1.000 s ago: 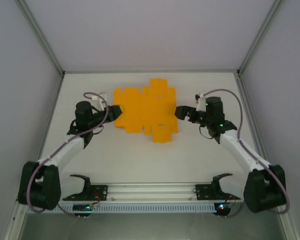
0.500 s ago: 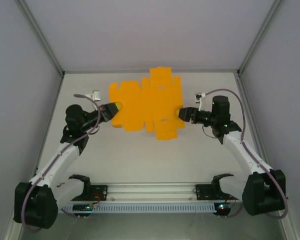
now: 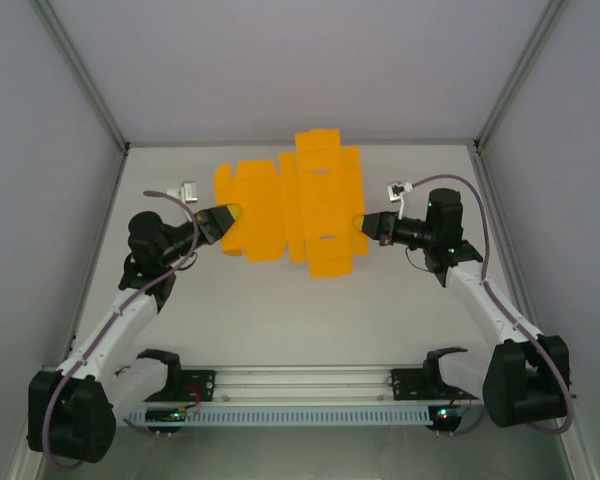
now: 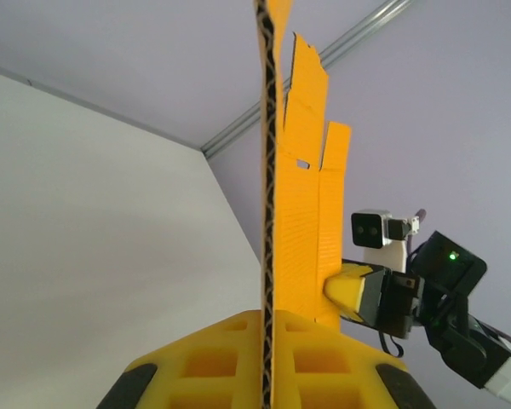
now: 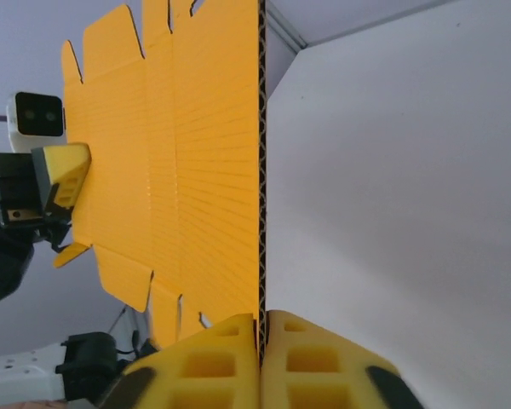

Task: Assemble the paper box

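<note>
1. Two pincers are engaged. The left pincer (image 3: 220,222) is clamped on the left edge of the paper box (image 3: 290,205), and the right pincer (image 3: 365,226) is clamped on its right edge.
2. The paper box is an unfolded flat sheet, spanned between both arms over the far part of the table (image 3: 280,320) and apparently raised off it.
3. Recommended: move both arms in step and level, without pulling apart. Corrugated cardboard can buckle or tear at the bite.
4. Fold only along the scored creases.
</note>
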